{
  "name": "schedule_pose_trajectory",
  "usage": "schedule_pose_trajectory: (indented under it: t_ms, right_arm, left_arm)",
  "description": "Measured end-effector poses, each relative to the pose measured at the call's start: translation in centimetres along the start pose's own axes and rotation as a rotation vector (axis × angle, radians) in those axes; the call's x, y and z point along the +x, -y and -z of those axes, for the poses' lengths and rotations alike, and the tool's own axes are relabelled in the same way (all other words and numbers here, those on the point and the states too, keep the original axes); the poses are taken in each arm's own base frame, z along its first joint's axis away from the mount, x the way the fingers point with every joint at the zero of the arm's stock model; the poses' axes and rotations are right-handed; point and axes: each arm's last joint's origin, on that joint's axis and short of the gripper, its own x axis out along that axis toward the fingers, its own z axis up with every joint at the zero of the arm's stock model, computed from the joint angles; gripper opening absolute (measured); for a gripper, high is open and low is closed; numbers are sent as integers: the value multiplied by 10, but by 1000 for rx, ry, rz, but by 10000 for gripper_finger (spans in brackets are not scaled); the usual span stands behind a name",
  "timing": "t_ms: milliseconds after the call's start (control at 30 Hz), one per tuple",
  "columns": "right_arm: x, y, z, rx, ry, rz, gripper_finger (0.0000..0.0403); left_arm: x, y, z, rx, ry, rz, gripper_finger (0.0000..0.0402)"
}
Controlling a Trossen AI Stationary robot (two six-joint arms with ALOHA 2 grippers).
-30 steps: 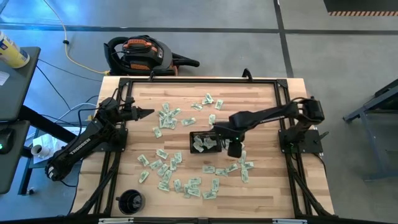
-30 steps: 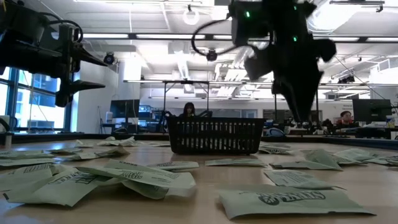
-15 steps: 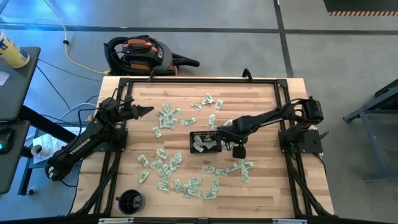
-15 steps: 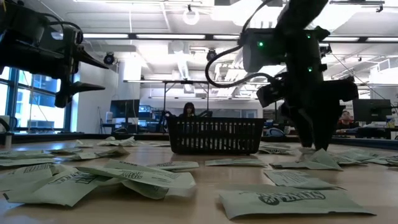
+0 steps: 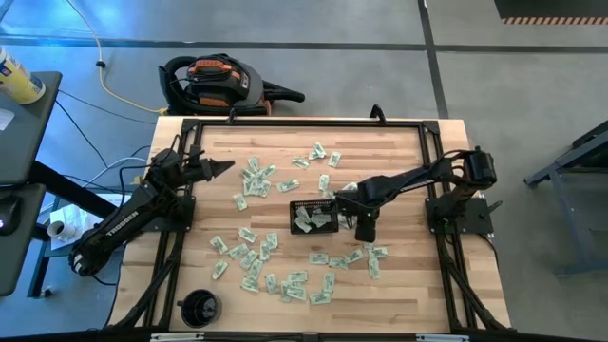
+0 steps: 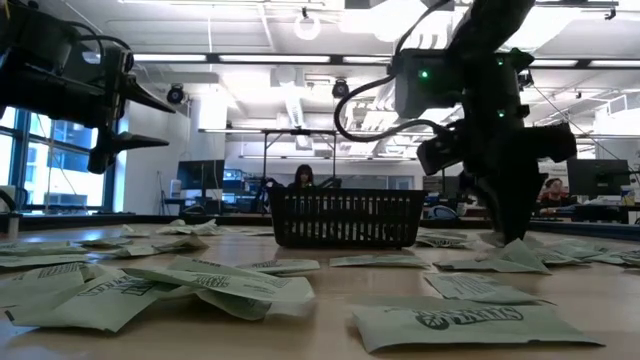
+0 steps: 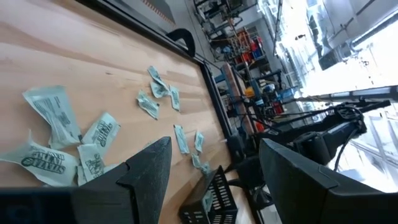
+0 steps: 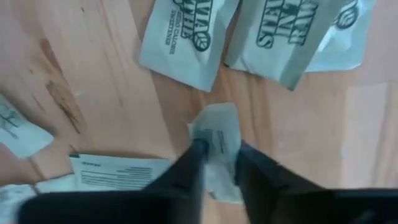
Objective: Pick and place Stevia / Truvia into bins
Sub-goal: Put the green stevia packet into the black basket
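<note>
In the black tray (image 5: pixel 313 218) at the table's middle you already have a few sachets, but dozens still lie scattered around it. Your right gripper (image 5: pixel 365 231) is down just beside the tray, fingers nearly together on one sachet (image 8: pixel 216 140). Your left gripper (image 5: pixel 220 170) waits spread apart, off to the side.

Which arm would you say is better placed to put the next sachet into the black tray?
The right. Its gripper is down at the table just beside the black tray, fingers closing around a sachet. The left gripper hangs open in the air, farther from the tray.
</note>
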Motion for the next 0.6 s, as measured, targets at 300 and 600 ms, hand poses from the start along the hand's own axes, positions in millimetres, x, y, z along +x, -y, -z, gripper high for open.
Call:
schedule_pose_trajectory:
  t_ms: [300,600]
  right_arm:
    - [-64,-9,-39,196,169,15,27]
    - [-110,-15,-95,103,434,-118,15]
  left_arm:
    - [0,0,0,1,4,-3,278]
    - [0,0,0,6,-4,3,278]
